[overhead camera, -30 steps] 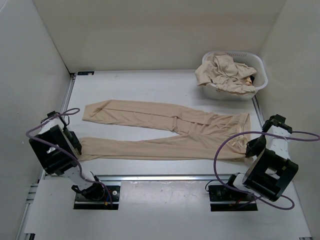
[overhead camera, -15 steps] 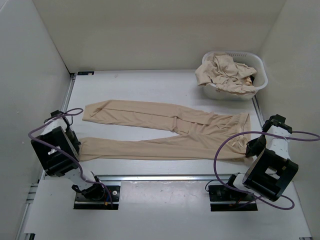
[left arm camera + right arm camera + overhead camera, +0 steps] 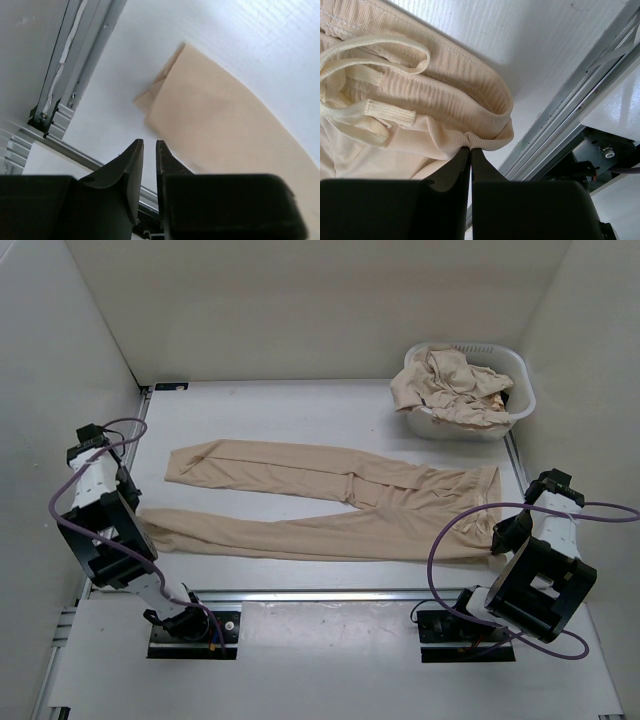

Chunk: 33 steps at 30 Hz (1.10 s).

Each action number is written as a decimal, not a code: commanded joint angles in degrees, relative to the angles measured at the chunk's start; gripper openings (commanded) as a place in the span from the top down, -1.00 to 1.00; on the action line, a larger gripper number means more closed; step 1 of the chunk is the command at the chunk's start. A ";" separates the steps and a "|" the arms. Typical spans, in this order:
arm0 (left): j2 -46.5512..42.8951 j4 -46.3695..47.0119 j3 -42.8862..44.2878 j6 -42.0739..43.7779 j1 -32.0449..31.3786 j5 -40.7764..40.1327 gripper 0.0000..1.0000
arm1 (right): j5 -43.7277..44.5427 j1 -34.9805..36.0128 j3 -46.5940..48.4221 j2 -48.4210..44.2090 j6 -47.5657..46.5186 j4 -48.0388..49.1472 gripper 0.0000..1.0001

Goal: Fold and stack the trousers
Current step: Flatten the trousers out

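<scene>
Checking top view: trousers (image 3: pixel 330 505) lie spread flat, legs left, waist right, laid out for folding. Left wrist: my left gripper (image 3: pixel 147 165) barely parted, empty, leg cuff (image 3: pixel 180 90) just ahead. Right wrist: right gripper (image 3: pixel 470 152) pinches the waistband (image 3: pixel 445 95), probably anchoring that end.

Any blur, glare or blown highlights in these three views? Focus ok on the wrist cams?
Top external: even soft light, only faint shadows, trousers sharp, walls splay outward towards the frame edges. Left wrist: white table close to blown out, left fingers dark and slightly soft. Right wrist: waistband ribbing crisp, right fingers are underexposed silhouettes.
</scene>
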 commanded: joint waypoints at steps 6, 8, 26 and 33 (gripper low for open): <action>6.91 -2.04 1.93 -0.03 -0.09 4.28 0.72 | 0.60 -0.15 1.03 -1.33 -0.97 0.20 1.00; 6.92 -1.43 1.41 -0.03 -0.09 4.90 0.72 | 0.60 -0.15 1.03 -1.33 -0.97 0.20 1.00; 11.40 5.07 -0.79 -0.03 6.85 10.18 0.07 | 0.60 -0.15 0.51 -1.33 -1.49 0.20 1.00; 12.02 6.83 -2.55 -0.03 6.85 9.64 0.15 | 0.07 -0.15 0.51 -1.33 -1.49 0.20 1.00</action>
